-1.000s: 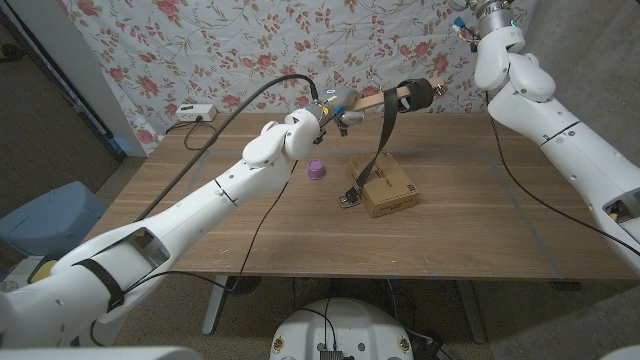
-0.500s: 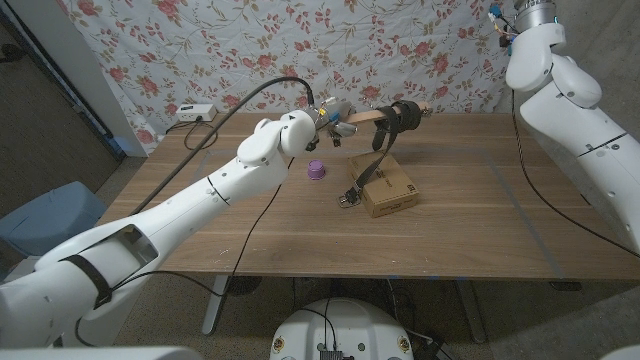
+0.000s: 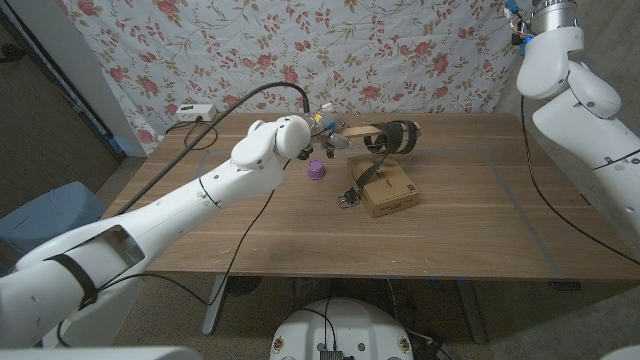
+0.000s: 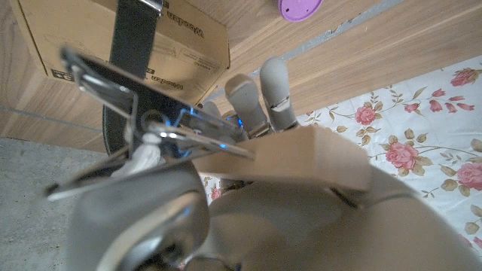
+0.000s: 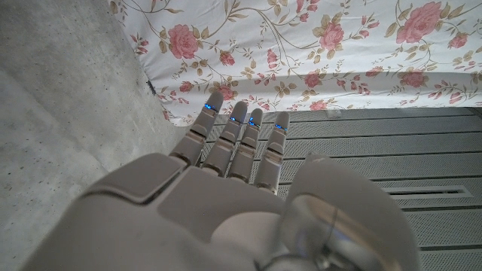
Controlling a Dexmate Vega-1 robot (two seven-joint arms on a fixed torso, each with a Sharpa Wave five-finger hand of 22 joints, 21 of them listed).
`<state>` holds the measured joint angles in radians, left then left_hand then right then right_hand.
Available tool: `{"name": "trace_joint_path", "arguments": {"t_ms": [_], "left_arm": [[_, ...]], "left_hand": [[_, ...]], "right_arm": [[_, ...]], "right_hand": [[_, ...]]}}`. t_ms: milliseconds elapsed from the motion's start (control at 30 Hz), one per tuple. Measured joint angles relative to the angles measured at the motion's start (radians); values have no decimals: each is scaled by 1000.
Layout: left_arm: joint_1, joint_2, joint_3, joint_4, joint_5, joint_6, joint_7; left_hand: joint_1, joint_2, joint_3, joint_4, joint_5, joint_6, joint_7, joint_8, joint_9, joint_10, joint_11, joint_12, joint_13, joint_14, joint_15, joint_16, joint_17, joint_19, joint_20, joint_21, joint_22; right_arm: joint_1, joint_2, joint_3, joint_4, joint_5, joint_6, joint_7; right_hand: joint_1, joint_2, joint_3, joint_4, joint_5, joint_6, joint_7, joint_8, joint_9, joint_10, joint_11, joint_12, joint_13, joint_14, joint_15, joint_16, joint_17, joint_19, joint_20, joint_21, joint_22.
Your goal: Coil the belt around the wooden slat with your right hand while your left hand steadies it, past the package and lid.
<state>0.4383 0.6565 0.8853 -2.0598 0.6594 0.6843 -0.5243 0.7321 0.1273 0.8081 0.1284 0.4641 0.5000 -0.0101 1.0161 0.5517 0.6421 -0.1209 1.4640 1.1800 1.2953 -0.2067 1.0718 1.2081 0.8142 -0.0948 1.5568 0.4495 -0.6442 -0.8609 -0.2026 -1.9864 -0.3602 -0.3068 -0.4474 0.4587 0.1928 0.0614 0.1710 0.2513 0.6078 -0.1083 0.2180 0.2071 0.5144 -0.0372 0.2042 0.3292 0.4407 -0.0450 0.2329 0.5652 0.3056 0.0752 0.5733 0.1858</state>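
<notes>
Floral wall covering (image 3: 300, 40) behind, wooden table (image 3: 480, 230) in front of it.

Left arm (image 3: 170, 215) reaches in from the near left corner, far across the table. Right arm (image 3: 590, 110) is raised high on the right, well apart from everything on the table.

Cardboard box (image 3: 392, 193) lies on the table just below and to the right of the left robot hand (image 3: 325, 135); the left wrist view shows the same box (image 4: 90, 38) with printed text on its side.

Left robot hand is closed around one end of the wooden slat (image 3: 362, 130) and holds it above the table, the slat pointing away from the hand to the right. In the left wrist view the slat (image 4: 301, 154) runs across the palm with fingers (image 4: 260, 94) curled over it.

Belt (image 3: 395, 137) is wound around the slat's far end, just beyond the left robot hand. A loose tail hangs down over the box, and its buckle end (image 3: 347, 198) rests on the table beside the box. The strap (image 4: 134, 34) crosses the box in the left wrist view.

Right robot hand (image 5: 226, 181): fingers extended straight and close together, holding nothing, facing the floral wall covering and a grey floor.

Small purple lid (image 3: 317, 170) sits on the table just below the left robot hand, left of the box.
</notes>
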Motion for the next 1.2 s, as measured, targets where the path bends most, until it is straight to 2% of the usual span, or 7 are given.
{"name": "trace_joint_path", "arguments": {"t_ms": [600, 733, 767, 933, 1033, 1100, 1200], "left_arm": [[-31, 47, 68, -49, 3, 101, -128], [-51, 49, 92, -49, 15, 127, -171], [-52, 49, 93, -49, 16, 129, -175], [-68, 52, 112, -52, 16, 150, -208], [-72, 55, 119, -56, 19, 158, -216], [-74, 57, 122, -60, 22, 162, -218], [-76, 60, 128, -67, 31, 168, -219]], "left_hand": [[0, 0, 8, -8, -32, -14, 18, -20, -41, 18, 7, -83, -80, 4, -4, -30, -32, -4, -4, 0, -5], [0, 0, 4, -30, -53, -7, 29, -38, -60, 33, 10, -138, -152, 4, -4, -46, -47, -11, 3, 0, -14], [24, 24, -2, -44, -64, -7, 29, -47, -69, 33, 10, -159, -182, 4, -4, -56, -60, -18, 4, 0, -19], [107, 41, -63, -142, -148, -1, 27, -128, -139, 37, 17, -255, -315, -24, -2, -157, -243, -69, 14, -12, -76], [136, 24, -134, -192, -201, 31, 58, -197, -184, 22, 30, -322, -403, -74, 4, -210, -357, -126, 25, -32, -125], [130, 14, -175, -198, -223, 32, 60, -242, -210, -2, 35, -374, -469, -130, 17, -259, -436, -175, 31, -57, -171], [95, -7, -194, -185, -229, -3, 66, -318, -244, -47, 42, -456, -563, -229, 26, -373, -571, -271, 64, -121, -243]], "right_arm": [[-54, 1, 42, -52, 7, 26, -27], [-67, 3, 51, -60, 8, 34, -32], [-68, 3, 52, -61, 8, 35, -33], [-83, 5, 61, -66, 8, 43, -37], [-91, 5, 68, -70, 7, 50, -40], [-98, 5, 73, -71, 7, 54, -42], [-109, 5, 82, -75, 6, 61, -45]], "right_hand": [[-17, -4, 15, -2, -7, 7, 7, 0, 0, 0, 0, 0, 0, 0, 0, 0, -6, 0, 0, -4, 0], [-20, -7, 17, -5, -7, 7, 7, 0, 0, 0, 0, 0, -4, 0, 0, 0, -9, 4, 4, -4, 0], [-20, -7, 17, -5, -7, 7, 7, 0, 0, 0, 0, 0, -5, 0, 0, 0, -9, 5, 5, -4, 0], [-22, -4, 18, -5, -11, 7, 7, 0, -3, 8, 7, 0, -5, 4, -4, 0, -9, 5, 5, -4, 0], [-25, -7, 25, -5, -11, 7, 7, 0, -3, 8, 7, 0, -5, 4, -4, 0, -9, 5, 5, -4, 0], [-28, -4, 25, -5, -11, 7, 7, 0, -3, 8, 7, 0, -5, 4, -4, 0, -11, 5, 5, -4, 0], [-32, -8, 25, -6, -11, 7, 7, 0, -3, 8, 7, 0, -5, 8, 0, 0, -14, 5, 5, -4, 0]]}}
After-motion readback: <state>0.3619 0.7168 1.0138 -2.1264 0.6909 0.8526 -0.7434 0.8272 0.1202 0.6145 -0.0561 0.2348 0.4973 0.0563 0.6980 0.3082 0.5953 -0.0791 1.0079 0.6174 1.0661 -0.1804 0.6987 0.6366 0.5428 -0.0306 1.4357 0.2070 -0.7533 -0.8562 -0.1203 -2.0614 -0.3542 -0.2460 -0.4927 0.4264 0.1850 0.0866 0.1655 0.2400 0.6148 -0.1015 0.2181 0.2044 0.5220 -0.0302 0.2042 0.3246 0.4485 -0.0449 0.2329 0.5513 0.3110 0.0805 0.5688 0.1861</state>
